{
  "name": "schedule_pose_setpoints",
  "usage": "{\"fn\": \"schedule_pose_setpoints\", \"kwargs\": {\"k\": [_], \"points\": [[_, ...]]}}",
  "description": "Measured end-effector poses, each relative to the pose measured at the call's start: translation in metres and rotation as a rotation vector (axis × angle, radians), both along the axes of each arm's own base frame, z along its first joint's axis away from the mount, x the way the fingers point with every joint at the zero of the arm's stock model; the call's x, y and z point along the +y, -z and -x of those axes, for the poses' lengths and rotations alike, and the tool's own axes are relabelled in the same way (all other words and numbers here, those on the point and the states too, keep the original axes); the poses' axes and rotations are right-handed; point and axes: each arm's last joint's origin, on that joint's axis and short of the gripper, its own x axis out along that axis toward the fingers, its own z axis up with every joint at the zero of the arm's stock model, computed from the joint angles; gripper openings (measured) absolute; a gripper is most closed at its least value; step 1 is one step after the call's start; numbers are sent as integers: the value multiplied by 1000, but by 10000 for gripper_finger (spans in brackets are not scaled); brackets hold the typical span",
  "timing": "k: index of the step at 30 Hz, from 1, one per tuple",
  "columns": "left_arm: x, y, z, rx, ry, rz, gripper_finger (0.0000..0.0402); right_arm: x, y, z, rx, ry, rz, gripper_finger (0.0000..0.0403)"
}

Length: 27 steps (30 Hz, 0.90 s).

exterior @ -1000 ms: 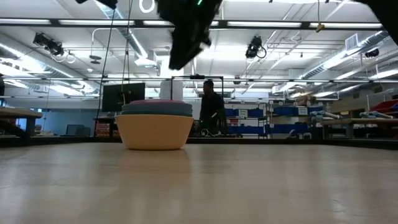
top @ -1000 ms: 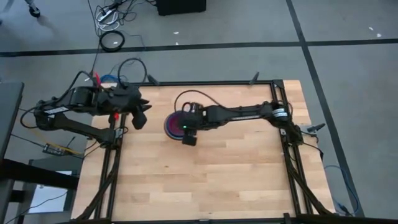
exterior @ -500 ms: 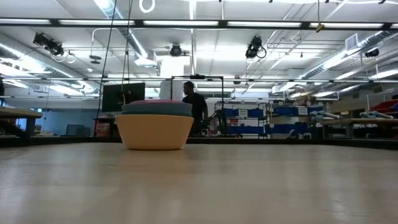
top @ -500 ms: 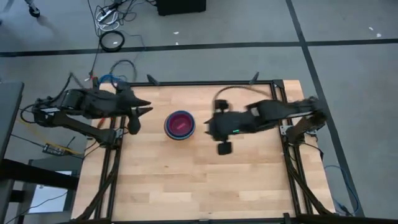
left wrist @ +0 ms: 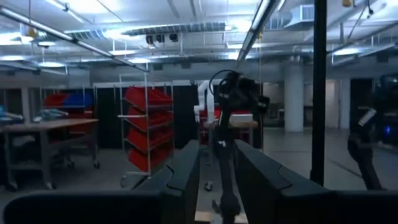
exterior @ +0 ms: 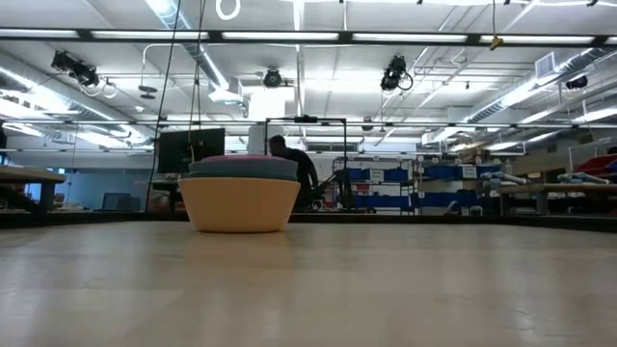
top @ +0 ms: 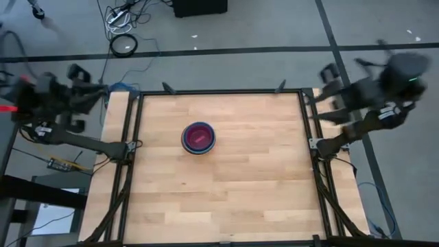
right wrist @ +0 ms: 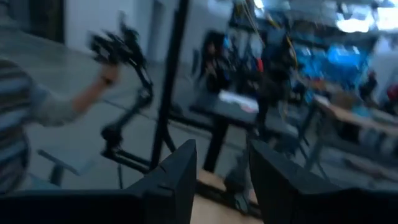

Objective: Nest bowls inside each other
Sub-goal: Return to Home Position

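Note:
The bowls (top: pixel 199 138) stand nested in one stack a little left of the table's middle. A pink-red bowl shows inside from above. In the low view the stack (exterior: pixel 239 194) rests on the wide orange outer bowl's base, with blue and pink-red rims above it. My left gripper (left wrist: pixel 216 180) is raised beyond the table's left edge (top: pixel 96 95), open and holding nothing. My right gripper (right wrist: pixel 222 177) is raised beyond the right edge (top: pixel 333 92), also open and holding nothing. Both point about level, across the table towards each other.
A black frame rail (top: pixel 219 91) runs round the wooden table (top: pixel 226 199). Cables (top: pixel 123 44) lie on the floor behind it. A person's arm (right wrist: pixel 74 99) shows in the right wrist view, and another person (exterior: pixel 294 173) stands far behind the stack.
My right gripper has risen from above the stack and pulled back past the table's right edge, tipping up to level. My left gripper has drawn back past the left edge, rising and tipping up too. The stack of bowls has not moved.

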Motion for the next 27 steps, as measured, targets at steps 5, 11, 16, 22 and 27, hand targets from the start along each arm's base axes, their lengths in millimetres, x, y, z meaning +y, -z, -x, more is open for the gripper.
{"fn": "schedule_pose_setpoints", "kwargs": {"k": [5, 11, 16, 22, 27], "points": [[2, 30, 8, 75, -24, -20, 106, -9, 15, 38, -70, -71, -7, 134], [2, 77, -1, 54, -66, 13, 106, -12, 67, 50, -132, -65, -32, 134], [3, 105, 5, -3, -76, 15, 106, -21, 123, 75, -219, -32, -114, 134], [4, 143, 2, 30, -120, 42, 106, -30, 192, 105, -375, -27, -179, 134], [3, 169, -10, 69, -173, 47, 106, -32, 239, 101, -345, 61, -250, 133]]}}
